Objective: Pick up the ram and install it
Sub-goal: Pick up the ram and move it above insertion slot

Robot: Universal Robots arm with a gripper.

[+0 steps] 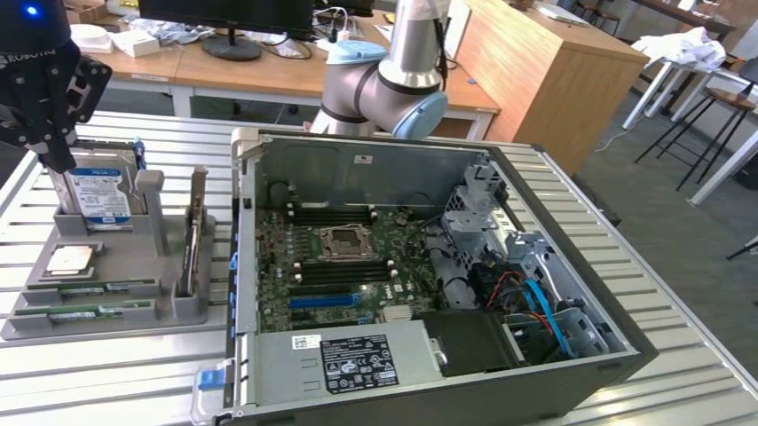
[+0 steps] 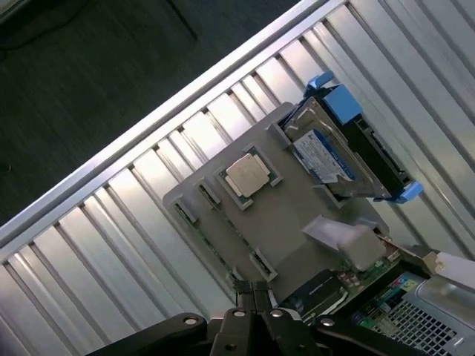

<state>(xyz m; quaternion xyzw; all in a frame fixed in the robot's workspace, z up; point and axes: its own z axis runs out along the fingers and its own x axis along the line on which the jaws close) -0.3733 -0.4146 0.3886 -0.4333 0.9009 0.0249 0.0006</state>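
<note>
Gripper (image 1: pixel 56 162) at the upper left of the exterior view, above the back of the grey holder (image 1: pixel 119 325), tips near the top of the upright hard drive (image 1: pixel 98 197). Fingers (image 2: pixel 261 298) pressed together, holding nothing.

Ram (image 1: pixel 85 312) flat in the front slot of the holder at the lower left, well apart from the gripper. A second green stick (image 1: pixel 98 289) in the slot just behind it, then a square silver chip (image 1: pixel 71 259) behind that. Holder on the slatted metal table (image 1: pixel 106 382).

Toward the exterior view's right, just beside the holder, an open computer case (image 1: pixel 355 160) with its motherboard (image 1: pixel 296 266) exposed. Dark memory slots (image 1: pixel 337 215) on both sides of the processor socket (image 1: pixel 343 240). Behind the case, the arm's grey and blue joint (image 1: pixel 385 89).
</note>
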